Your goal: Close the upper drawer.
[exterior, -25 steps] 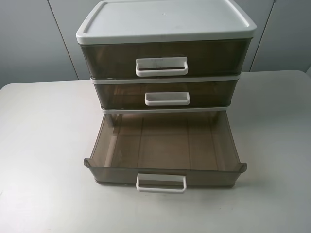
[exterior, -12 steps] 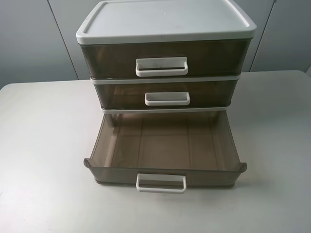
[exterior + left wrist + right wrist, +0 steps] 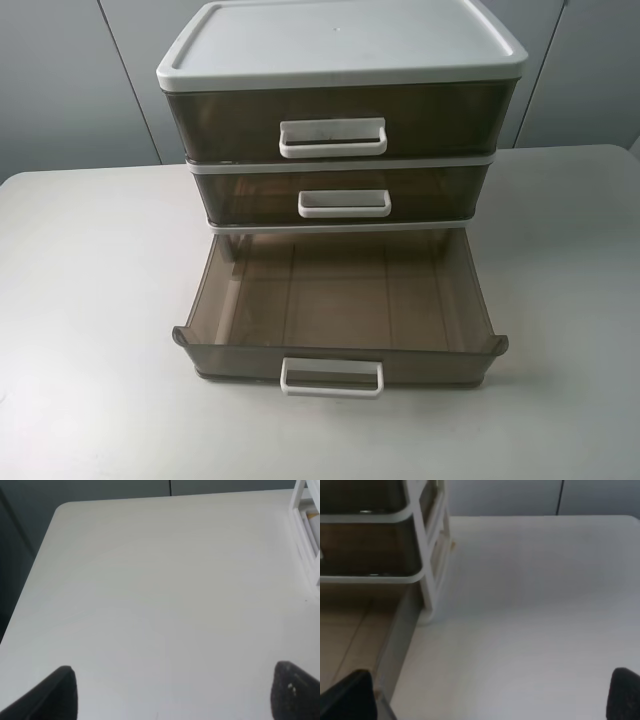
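Note:
The upper drawer (image 3: 340, 120), smoky-brown with a wide white loop handle (image 3: 332, 137), sits flush in the white-framed cabinet (image 3: 340, 45) under its lid. Neither gripper shows in the exterior view. In the left wrist view my left gripper (image 3: 175, 695) is open and empty over bare table, with the cabinet's frame (image 3: 305, 520) at the picture's edge. In the right wrist view my right gripper (image 3: 485, 697) is open and empty, beside the cabinet's corner post (image 3: 427, 555).
The middle drawer (image 3: 340, 193) with a narrower handle is shut. The bottom drawer (image 3: 340, 300) is pulled far out toward the front, empty, its side wall (image 3: 400, 640) near my right gripper. The white table (image 3: 90, 330) spreads on both sides of the cabinet.

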